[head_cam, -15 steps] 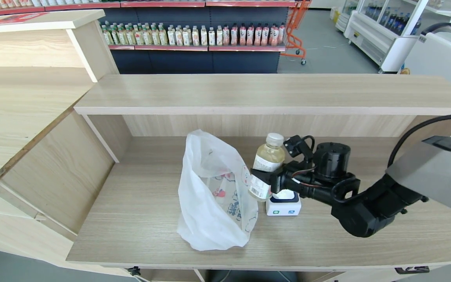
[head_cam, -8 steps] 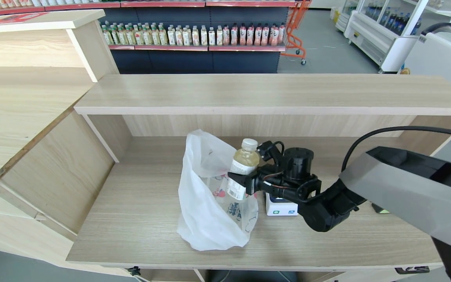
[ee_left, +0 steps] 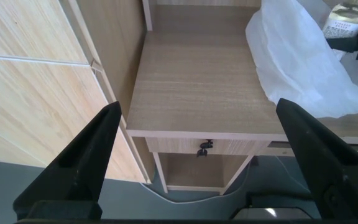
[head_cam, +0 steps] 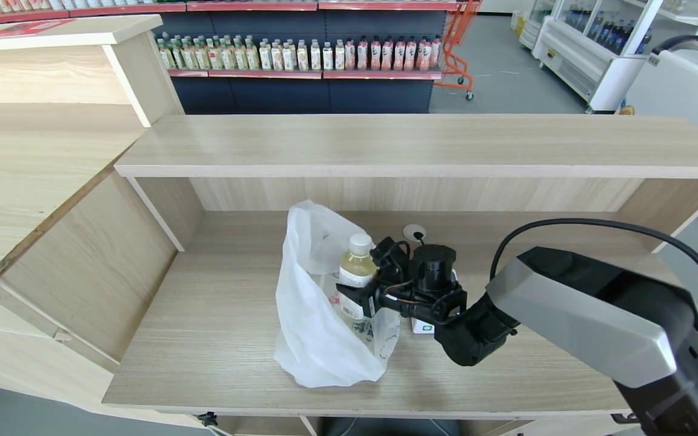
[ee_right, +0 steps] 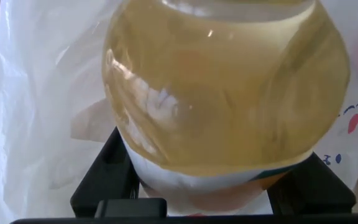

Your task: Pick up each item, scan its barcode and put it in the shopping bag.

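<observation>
A clear bottle [head_cam: 356, 272] of pale yellow drink with a white cap and white label stands upright in my right gripper [head_cam: 358, 295], which is shut on its middle. The bottle hangs in the mouth of the white plastic shopping bag [head_cam: 319, 327], its lower part inside the opening. Up close, the bottle [ee_right: 222, 93] sits between the black fingers [ee_right: 107, 180] with the bag [ee_right: 36, 124] behind it. My left gripper [ee_left: 197, 162] is open, off the counter's left front corner, and from there the bag [ee_left: 303, 62] and bottle [ee_left: 347, 18] show far off.
A small white scanner box [head_cam: 425, 324] sits on the counter right of the bag, mostly hidden by my right wrist. A white round disc [head_cam: 414, 231] lies behind it. A raised wooden shelf [head_cam: 422, 145] runs across the back, a wooden side wall [head_cam: 94, 254] on the left.
My right gripper has carried the bottle leftward from over the scanner box and lowered it into the bag's mouth. The bag has stayed put.
</observation>
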Available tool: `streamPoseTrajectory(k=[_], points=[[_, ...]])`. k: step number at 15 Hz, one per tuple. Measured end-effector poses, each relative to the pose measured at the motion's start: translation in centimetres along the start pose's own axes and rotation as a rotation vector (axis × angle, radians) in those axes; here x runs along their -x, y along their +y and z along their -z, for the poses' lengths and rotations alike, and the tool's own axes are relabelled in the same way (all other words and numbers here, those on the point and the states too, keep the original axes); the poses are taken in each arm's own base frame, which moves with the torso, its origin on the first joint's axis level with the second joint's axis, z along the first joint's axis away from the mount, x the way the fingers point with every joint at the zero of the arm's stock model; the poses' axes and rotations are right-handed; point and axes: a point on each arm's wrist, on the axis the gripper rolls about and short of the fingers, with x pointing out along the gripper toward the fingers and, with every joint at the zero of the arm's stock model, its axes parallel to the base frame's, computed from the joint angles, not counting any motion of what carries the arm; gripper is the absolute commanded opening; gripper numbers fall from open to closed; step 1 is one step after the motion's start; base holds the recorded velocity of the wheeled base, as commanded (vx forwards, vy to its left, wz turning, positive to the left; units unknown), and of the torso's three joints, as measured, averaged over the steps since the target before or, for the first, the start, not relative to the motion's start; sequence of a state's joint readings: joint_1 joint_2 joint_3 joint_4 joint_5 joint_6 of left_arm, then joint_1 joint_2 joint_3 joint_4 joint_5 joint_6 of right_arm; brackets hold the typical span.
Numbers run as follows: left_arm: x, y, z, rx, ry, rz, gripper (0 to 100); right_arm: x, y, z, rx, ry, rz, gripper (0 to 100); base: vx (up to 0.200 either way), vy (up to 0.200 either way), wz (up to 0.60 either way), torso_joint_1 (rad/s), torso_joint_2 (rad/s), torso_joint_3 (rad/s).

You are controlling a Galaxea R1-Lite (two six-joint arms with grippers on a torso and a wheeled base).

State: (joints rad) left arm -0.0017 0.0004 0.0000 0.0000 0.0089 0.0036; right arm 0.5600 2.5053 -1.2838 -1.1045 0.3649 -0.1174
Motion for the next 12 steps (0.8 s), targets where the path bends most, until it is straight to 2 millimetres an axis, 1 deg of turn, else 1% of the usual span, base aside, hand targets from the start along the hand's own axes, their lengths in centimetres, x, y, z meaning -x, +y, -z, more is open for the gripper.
streamPoseTrajectory(k=[1,4,7,10,12], points=[[0.0,0.0,0.0,0.0,0.0,0.0,100,-0.2,0.1,0.2,0.006,-0.002,-0.002,100,0.0,0.0,0.0,0.0,0.0,0.0],[0.0,0.0,0.0,0.0,0.0,0.0,100,-0.3,0.1,0.2,-0.023,-0.002,-0.006,100,0.0,0.0,0.0,0.0,0.0,0.0],[0.0,0.0,0.0,0.0,0.0,0.0,100,0.4,0.0,-0.7,-0.168,-0.008,-0.001,100,0.0,0.0,0.0,0.0,0.0,0.0],[0.0,0.0,0.0,0.0,0.0,0.0,100,1.9,-0.6,-2.1,-0.295,-0.016,0.017,100,0.0,0.0,0.0,0.0,0.0,0.0],[0.0,0.0,0.0,0.0,0.0,-0.001,100,3.3,-0.6,-2.7,-0.386,-0.003,0.025,100,0.0,0.0,0.0,0.0,0.0,0.0]])
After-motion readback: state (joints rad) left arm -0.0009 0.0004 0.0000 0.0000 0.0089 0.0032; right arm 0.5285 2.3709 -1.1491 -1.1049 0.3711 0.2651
